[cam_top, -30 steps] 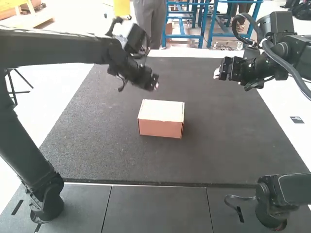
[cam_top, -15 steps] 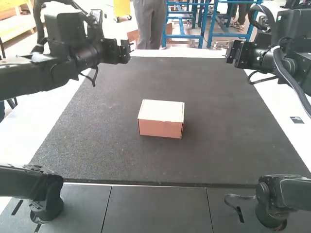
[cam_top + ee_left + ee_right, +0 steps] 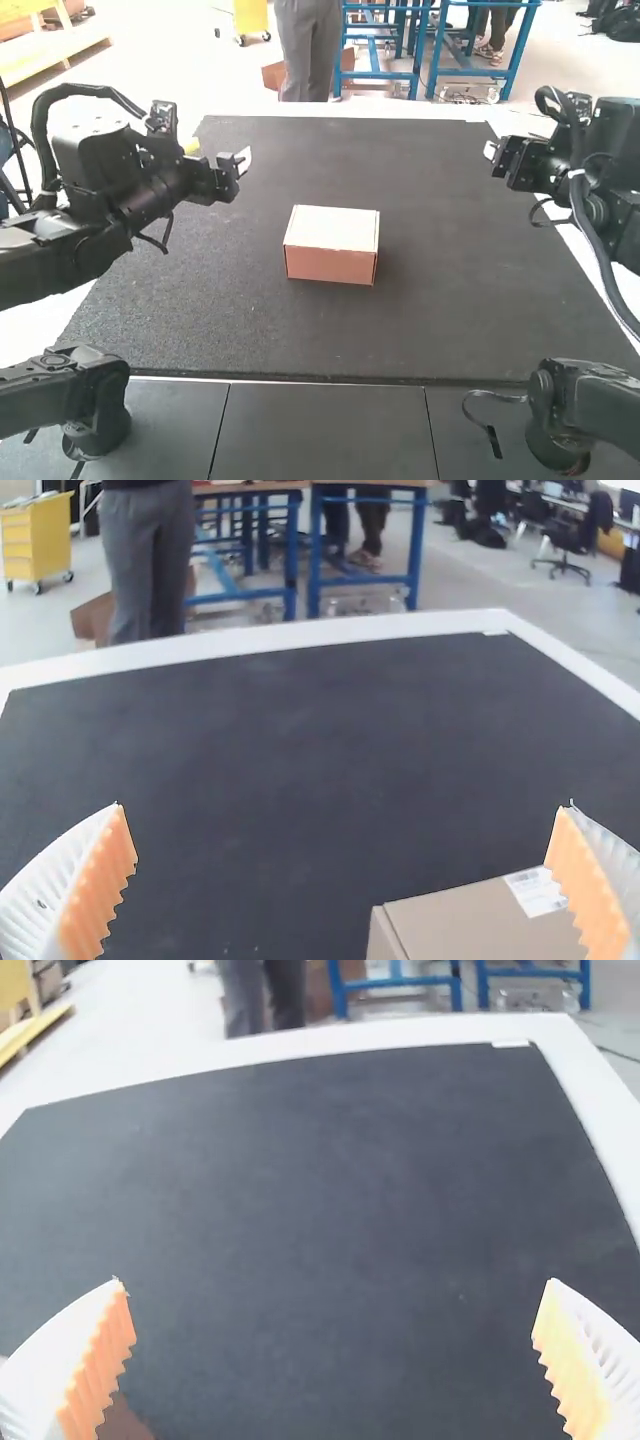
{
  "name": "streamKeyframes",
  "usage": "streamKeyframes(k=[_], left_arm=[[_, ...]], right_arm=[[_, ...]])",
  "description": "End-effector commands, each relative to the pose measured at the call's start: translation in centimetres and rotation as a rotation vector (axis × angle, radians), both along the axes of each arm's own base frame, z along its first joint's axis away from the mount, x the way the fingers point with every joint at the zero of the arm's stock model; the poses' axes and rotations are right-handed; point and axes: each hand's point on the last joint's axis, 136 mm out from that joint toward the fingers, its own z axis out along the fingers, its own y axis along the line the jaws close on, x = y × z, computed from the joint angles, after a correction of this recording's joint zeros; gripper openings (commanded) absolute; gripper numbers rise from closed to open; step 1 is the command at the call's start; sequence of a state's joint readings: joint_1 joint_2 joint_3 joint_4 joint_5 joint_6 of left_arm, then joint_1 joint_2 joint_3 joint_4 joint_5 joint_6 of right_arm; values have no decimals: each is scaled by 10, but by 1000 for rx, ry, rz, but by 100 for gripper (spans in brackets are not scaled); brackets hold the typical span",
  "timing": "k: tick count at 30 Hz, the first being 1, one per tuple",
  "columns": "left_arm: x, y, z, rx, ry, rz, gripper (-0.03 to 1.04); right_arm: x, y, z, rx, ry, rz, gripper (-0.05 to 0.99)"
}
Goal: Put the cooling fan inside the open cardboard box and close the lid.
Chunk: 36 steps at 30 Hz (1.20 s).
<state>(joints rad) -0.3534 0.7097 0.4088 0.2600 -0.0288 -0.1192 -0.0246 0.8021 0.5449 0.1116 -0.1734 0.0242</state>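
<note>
light: bright, diffuse | shadows: faint | glare: mild at far edge

- Sole obstacle on the surface (image 3: 300,634): a closed cardboard box (image 3: 331,243), at the middle of the black mat (image 3: 450,290).
- Wide flat mat on all four sides of the box, with room to pass left, right, behind and in front.
- Open air straight above the box lid.
- Left pincer (image 3: 233,172) raised over the mat's far-left part, well apart from the box, fingers spread wide.
- Right pincer (image 3: 497,160) raised near the far-right edge, likewise well apart, fingers spread wide.
- Broad gap between the two pincers.
</note>
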Motion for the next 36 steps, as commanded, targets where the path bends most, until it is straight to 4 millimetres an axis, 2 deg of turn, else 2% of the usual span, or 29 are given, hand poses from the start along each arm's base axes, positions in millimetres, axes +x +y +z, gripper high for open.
streamKeyframes(k=[1, 7, 14, 24, 25, 29, 32, 36], left_arm=[[-8, 4, -3, 16, -42, -3, 97], [-19, 9, -26, 65, -80, 3, 97], [-28, 12, -38, 112, -129, 4, 97], [-49, 12, -75, 114, -125, -34, 97], [-51, 15, -84, 128, -93, -28, 97], [-60, 20, -81, 133, -109, -18, 97], [-67, 22, -86, 147, -100, -19, 97], [-64, 28, -91, 178, -86, 5, 97]], right_arm=[[-6, -6, -5, -21, -26, -12, 91], [-7, -23, -26, -42, -36, -110, 91], [-17, -22, -60, -50, -23, -103, 91], [-36, -15, -80, -85, -47, -63, 91], [-38, -15, -85, -85, -41, -63, 91], [-41, -14, -95, -91, -31, -56, 91], [-44, -11, -102, -106, -33, -39, 91], [-49, -5, -108, -108, -37, -15, 91]])
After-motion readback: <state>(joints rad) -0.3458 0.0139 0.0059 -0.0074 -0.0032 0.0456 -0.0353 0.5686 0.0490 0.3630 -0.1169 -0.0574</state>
